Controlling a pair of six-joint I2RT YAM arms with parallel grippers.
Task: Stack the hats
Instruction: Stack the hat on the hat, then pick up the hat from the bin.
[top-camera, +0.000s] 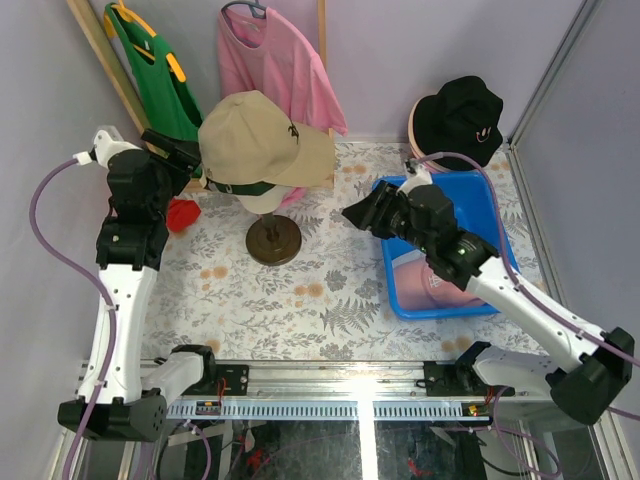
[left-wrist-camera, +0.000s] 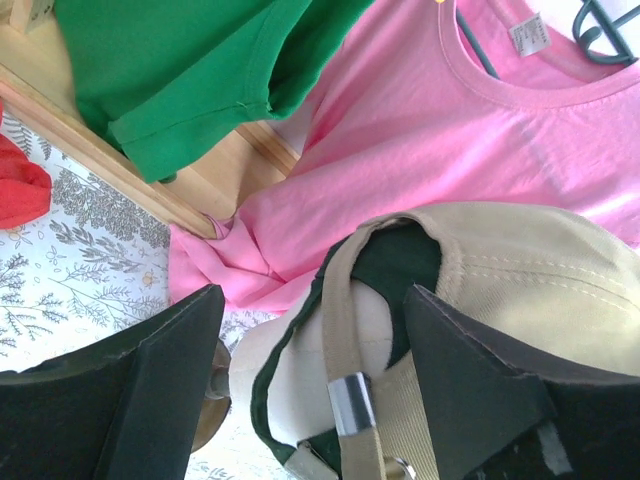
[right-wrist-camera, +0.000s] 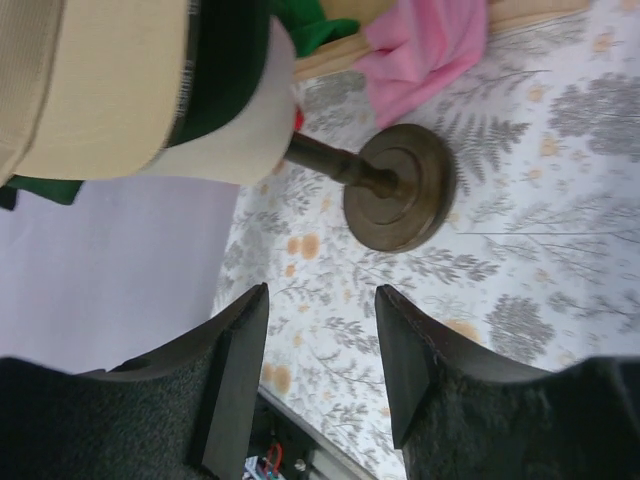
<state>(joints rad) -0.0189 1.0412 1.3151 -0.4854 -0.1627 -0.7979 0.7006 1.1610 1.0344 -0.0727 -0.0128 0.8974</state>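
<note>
A tan baseball cap (top-camera: 262, 138) sits over a dark green cap (top-camera: 243, 186) on the cream mannequin head (left-wrist-camera: 300, 355). My left gripper (top-camera: 186, 154) is open just left of it. In the left wrist view the tan cap (left-wrist-camera: 530, 290) shows its back strap (left-wrist-camera: 340, 320) between the spread jaws of that gripper (left-wrist-camera: 315, 297), and neither finger touches the strap. My right gripper (top-camera: 364, 213) hangs open to the right of the stand, with only tablecloth between its fingers (right-wrist-camera: 240, 350). A black bucket hat (top-camera: 462, 112) rests on a pink hat at the back right. Another pink hat (top-camera: 430, 280) lies in the blue bin (top-camera: 495, 235).
The mannequin's round brown base (top-camera: 273, 241) (right-wrist-camera: 402, 188) stands mid-table. A green T-shirt (top-camera: 155, 70) and a pink T-shirt (top-camera: 275, 60) hang on a wooden frame behind. A red cloth item (top-camera: 181, 214) lies by the left arm. Purple walls close both sides.
</note>
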